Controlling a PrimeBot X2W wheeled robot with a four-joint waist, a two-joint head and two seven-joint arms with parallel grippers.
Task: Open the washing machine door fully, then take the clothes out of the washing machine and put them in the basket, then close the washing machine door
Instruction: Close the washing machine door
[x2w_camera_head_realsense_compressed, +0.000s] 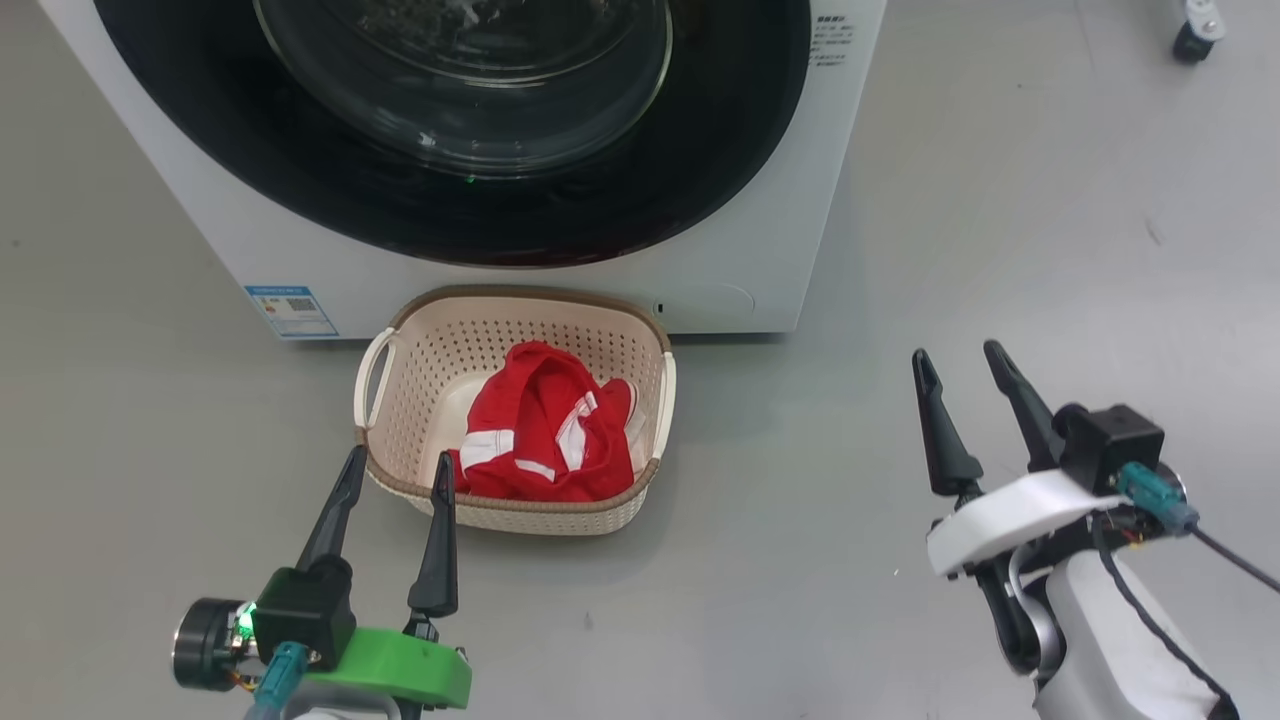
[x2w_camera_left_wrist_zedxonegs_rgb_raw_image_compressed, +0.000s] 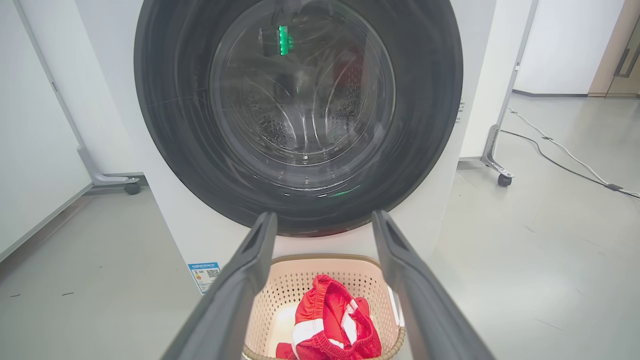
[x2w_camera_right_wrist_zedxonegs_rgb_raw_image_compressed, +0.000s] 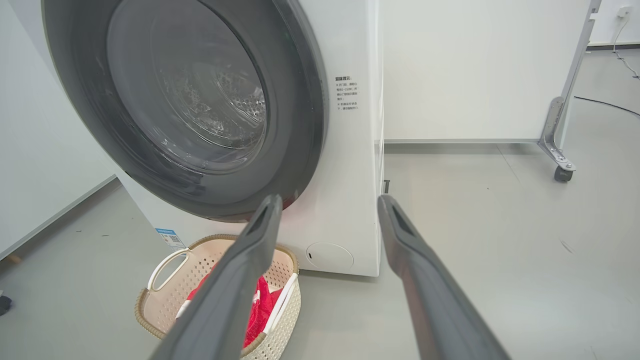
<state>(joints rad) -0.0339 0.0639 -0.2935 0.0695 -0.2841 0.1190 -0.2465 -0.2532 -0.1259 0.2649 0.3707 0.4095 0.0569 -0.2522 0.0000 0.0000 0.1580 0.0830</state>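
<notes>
The clothes (x2w_camera_head_realsense_compressed: 545, 435) lay in the basket (x2w_camera_head_realsense_compressed: 520, 297), at six o'clock below the washing machine door (x2w_camera_head_realsense_compressed: 300, 170), which looked shut flush. The task seemed finished. The left end effector (x2w_camera_head_realsense_compressed: 401, 455) and right end effector (x2w_camera_head_realsense_compressed: 954, 349) were released and empty.

Not much here you can actually read, tbh. The washer (x2w_camera_head_realsense_compressed: 780, 250) has a small blue label (x2w_camera_head_realsense_compressed: 290, 311) low on its front, at the left corner. It looks like it has a QR code and some tiny print, way too small to make out. There's also a text sticker (x2w_camera_right_wrist_zedxonegs_rgb_raw_image_compressed: 346, 93) on the front, just right of the door (x2w_camera_right_wrist_zedxonegs_rgb_raw_image_compressed: 300, 100): a few short lines that look like Chinese characters under a bolder heading, but I can't read them.
</notes>
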